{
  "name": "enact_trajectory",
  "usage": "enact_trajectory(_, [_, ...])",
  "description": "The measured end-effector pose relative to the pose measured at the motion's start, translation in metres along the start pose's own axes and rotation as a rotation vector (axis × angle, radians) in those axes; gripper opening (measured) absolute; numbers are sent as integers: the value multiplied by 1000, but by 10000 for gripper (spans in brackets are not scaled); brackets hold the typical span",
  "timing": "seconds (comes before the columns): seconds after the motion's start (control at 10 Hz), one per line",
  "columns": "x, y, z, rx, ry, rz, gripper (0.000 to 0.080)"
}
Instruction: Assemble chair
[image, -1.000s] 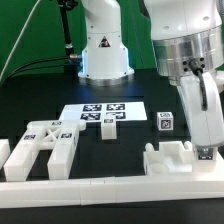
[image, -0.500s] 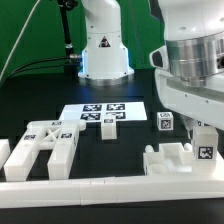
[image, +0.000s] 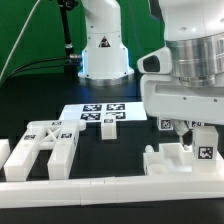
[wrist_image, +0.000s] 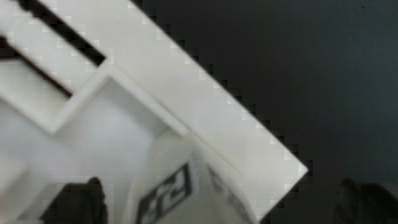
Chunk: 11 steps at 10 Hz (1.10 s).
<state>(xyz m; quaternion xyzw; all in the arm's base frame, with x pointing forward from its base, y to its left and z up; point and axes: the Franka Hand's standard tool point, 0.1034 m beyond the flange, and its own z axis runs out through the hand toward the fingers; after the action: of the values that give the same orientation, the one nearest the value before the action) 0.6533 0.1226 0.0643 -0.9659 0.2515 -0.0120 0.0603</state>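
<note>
The gripper (image: 187, 132) hangs with its fingers spread apart just above the chair's notched block (image: 170, 160), at the desk's (image: 130, 95) near corner on the exterior view's right. The slotted frame (image: 45, 145) lies at the opposite near corner, well apart.

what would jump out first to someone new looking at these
The big glossy robot arm fills the exterior view's right, hanging low over a notched white block. At the exterior view's left lies a slotted white frame, and the tagged marker board lies between them, farther back.
</note>
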Motion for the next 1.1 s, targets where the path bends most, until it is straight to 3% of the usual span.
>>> enact_trajectory(0.2, [1, 0, 0, -4, 7, -31, 649])
enact_trajectory(0.5, [2, 6, 1, -14, 4, 82, 290])
enact_trajectory(0.7, [3, 7, 1, -13, 5, 193, 290])
enact_trajectory(0.9, [4, 10, 0, -16, -11, 500, 290])
enact_trajectory(1.1, [3, 9, 1, 12, -49, 872, 290])
